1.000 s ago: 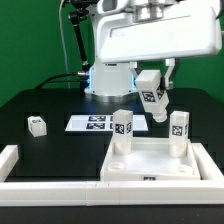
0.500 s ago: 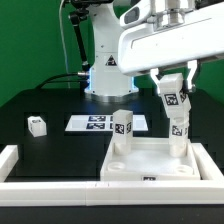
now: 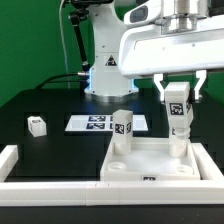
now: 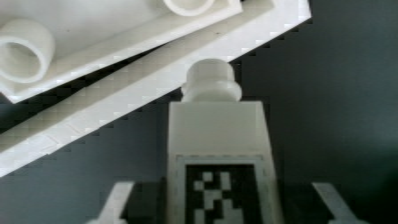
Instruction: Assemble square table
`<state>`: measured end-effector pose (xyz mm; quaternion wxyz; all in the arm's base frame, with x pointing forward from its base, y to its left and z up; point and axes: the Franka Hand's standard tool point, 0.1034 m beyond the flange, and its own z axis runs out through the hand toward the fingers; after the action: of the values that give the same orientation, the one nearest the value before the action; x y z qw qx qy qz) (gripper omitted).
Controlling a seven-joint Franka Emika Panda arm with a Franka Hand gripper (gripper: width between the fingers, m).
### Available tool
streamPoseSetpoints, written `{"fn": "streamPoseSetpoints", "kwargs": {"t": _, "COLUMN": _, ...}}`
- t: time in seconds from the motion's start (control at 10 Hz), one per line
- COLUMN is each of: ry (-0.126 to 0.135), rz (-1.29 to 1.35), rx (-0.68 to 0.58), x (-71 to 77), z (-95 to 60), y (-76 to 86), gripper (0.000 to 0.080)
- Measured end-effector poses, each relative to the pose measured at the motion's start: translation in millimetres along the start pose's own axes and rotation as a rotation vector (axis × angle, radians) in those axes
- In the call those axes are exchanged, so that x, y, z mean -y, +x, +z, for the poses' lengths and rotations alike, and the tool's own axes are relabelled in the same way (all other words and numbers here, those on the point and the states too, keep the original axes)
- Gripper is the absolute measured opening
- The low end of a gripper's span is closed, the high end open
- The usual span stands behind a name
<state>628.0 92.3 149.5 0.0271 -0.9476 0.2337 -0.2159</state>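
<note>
The gripper [image 3: 178, 100] is clenched on a leg [image 3: 177, 106]. The fingers [image 3: 160, 95] clamp its sides and the tag faces the camera. The wrist view shows the same hold: the leg [image 4: 214, 150] sits between the fingers with its peg end pointing away from the gripper [image 4: 217, 205], ready to go into a socket.

The held leg hangs tilted and clear of the table, at the right of the scene. It lies in line with the leg [image 3: 181, 141] standing in the panel's far right corner and hides that leg's top. From the wrist view the peg lies near the panel [image 4: 107, 90] rim. Which socket it is meant for cannot be told.

The panel [image 3: 140, 160] lies near and right, with a second leg [image 3: 122, 127] upright in its far left corner. A fourth leg [image 3: 37, 125] lies loose on the table, far left. The tilt keeps the peg out of square with the sockets.

Compared with one second ago, the gripper has moved right. The held leg was then also tilted and sat between the two standing legs. Nothing else has moved.
</note>
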Motion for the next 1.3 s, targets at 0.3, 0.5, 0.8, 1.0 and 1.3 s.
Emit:
{"fn": "streamPoseSetpoints", "kwargs": {"t": 0.3, "ry": -0.003, "rz": -0.015, "rx": 0.002, "x": -0.7, "z": 2.1, "y": -2.2, "gripper": 0.0289}}
{"fn": "streamPoseSetpoints", "kwargs": {"t": 0.5, "ry": -0.061, "rz": -0.076, "rx": -0.004, "x": -7.2, "z": 28.9, "y": -15.7, "gripper": 0.0289}}
{"fn": "streamPoseSetpoints", "kwargs": {"t": 0.8, "ry": -0.088, "rz": -0.142, "rx": -0.046, "x": -0.2, "z": 36.9, "y": -9.0, "gripper": 0.0289}}
{"fn": "streamPoseSetpoints", "kwargs": {"t": 1.0, "ry": -0.089, "rz": -0.15, "rx": -0.039, "x": 2.7, "z": 41.5, "y": -19.1, "gripper": 0.0289}}
{"fn": "streamPoseSetpoints", "kwargs": {"t": 1.3, "ry": -0.085, "rz": -0.167, "rx": -0.032, "x": 5.6, "z": 43.3, "y": -37.3, "gripper": 0.0289}}
